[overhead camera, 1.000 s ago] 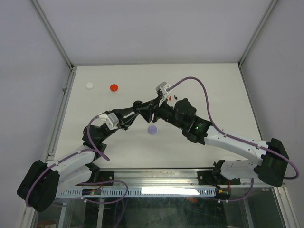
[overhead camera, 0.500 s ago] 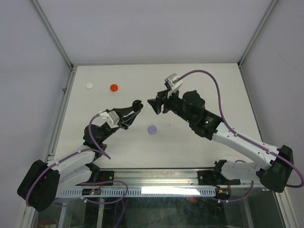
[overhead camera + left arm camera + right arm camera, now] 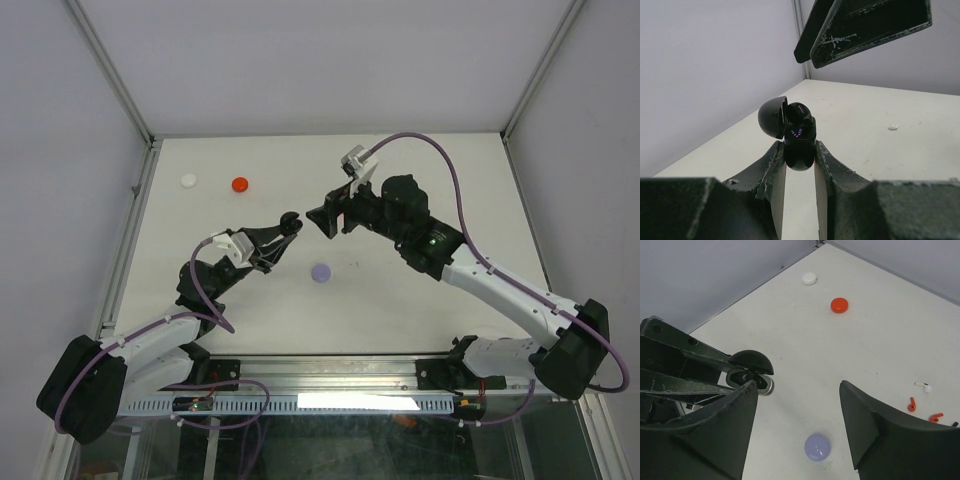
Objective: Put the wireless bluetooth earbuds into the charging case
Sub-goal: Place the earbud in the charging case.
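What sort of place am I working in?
Probably a lab test enclosure: a white table walled by plain grey panels, an aluminium rail at the near edge, and a red case laid out.

Four round cases (image 3: 809,278) (image 3: 839,304) (image 3: 817,447) (image 3: 751,371), two red earbuds (image 3: 911,404) (image 3: 935,417), one white earbud (image 3: 924,386).

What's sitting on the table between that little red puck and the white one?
Nothing. The table between the red case and the white case is bare, clearest in the right wrist view.
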Motion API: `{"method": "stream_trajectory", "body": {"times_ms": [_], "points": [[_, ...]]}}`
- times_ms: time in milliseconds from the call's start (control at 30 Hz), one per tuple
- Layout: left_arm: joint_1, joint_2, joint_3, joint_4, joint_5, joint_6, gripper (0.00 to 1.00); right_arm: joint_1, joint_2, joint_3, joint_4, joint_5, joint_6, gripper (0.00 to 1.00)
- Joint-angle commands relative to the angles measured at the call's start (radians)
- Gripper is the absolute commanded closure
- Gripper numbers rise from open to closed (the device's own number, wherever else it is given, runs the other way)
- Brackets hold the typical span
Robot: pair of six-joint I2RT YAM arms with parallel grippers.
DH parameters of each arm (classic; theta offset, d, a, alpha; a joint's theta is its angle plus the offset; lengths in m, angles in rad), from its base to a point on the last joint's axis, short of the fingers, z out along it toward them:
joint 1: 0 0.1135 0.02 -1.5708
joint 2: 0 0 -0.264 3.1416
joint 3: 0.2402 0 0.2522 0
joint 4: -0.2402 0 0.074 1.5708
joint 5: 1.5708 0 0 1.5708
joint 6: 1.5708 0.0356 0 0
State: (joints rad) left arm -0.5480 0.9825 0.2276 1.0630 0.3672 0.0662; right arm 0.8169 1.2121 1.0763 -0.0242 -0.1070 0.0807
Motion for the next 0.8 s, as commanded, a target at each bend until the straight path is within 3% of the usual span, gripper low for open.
{"method": "stream_trajectory", "body": {"times_ms": [0,267,767], "points": [[0.004,-0.001,0.042,0.009,0.006,0.001,1.00,0.012,0.023,0.071,0.029,-0.106,0.034,0.29],[0.004,-0.004,0.047,-0.010,0.014,0.025,1.00,0.058,0.075,0.123,-0.024,-0.076,0.015,0.24],[0.003,-0.020,0.047,-0.015,0.033,0.056,1.00,0.087,0.167,0.205,-0.134,0.162,0.131,0.25]]}}
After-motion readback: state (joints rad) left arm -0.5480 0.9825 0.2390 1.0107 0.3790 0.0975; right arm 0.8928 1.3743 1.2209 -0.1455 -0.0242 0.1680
